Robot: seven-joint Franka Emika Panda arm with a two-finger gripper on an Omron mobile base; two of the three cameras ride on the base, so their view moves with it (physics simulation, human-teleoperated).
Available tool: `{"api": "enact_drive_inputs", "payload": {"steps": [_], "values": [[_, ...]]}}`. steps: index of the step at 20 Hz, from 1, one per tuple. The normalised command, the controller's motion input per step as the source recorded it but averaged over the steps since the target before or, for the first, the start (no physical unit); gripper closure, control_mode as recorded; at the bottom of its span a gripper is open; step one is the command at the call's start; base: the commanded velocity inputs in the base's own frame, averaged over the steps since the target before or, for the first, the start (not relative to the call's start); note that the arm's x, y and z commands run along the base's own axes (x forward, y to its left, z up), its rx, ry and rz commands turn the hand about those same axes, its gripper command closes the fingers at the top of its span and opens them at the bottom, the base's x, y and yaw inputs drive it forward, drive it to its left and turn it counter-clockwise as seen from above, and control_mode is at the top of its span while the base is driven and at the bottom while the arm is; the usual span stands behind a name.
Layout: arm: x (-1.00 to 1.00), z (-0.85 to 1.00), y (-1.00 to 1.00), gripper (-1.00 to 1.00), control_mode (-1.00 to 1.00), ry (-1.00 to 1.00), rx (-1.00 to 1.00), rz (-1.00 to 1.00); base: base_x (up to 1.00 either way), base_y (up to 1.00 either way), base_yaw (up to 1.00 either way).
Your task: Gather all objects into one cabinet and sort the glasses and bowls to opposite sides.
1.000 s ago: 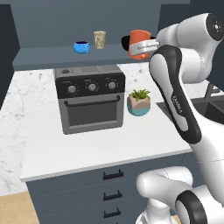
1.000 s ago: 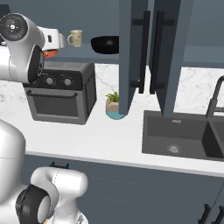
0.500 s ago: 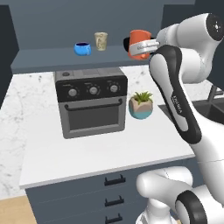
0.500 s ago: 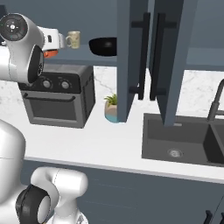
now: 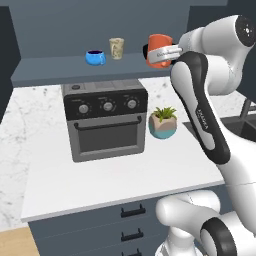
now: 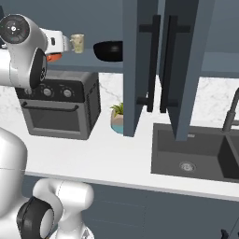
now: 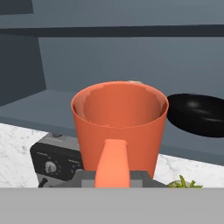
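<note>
My gripper [image 5: 161, 53] is shut on the orange cup [image 5: 156, 49], holding it upright just in front of the cabinet shelf [image 5: 55, 69], at its right part. Farther left on that shelf stand the small blue mug [image 5: 94, 57] and the beige patterned cup [image 5: 116, 48]. In the hand view the orange cup [image 7: 119, 124] sits close, its mouth open upward, and the wide black bowl [image 7: 197, 114] lies on the shelf behind it to the right. From the right base view the beige cup [image 6: 77, 43] and the black bowl [image 6: 108, 50] stand side by side.
A dark toaster oven [image 5: 105, 120] stands on the marble counter [image 5: 45, 175] under the shelf, with a potted plant [image 5: 163, 122] to its right. Open cabinet doors [image 6: 140, 60] hang over the counter beside the sink [image 6: 196, 151]. Drawers [image 5: 131, 222] lie below the counter edge.
The whole picture has shifted slightly, so the camera has moved a little. The gripper still holds the orange cup at about the same place before the shelf.
</note>
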Motion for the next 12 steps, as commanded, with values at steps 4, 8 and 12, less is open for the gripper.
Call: {"api": "enact_drive_inputs", "payload": {"steps": [4, 8, 12], "values": [[0.0, 0.0, 0.0, 1.0, 1.0, 0.0, 0.0, 0.0, 0.22, 0.03, 0.0], [0.07, 0.0, 0.04, 1.0, -1.0, 0.0, 0.0, 0.0, 0.08, 0.02, 0.0], [0.34, -0.19, 0.18, 1.0, -1.0, 0.01, 0.0, 0.0, 0.0, 0.0, 0.0]]}}
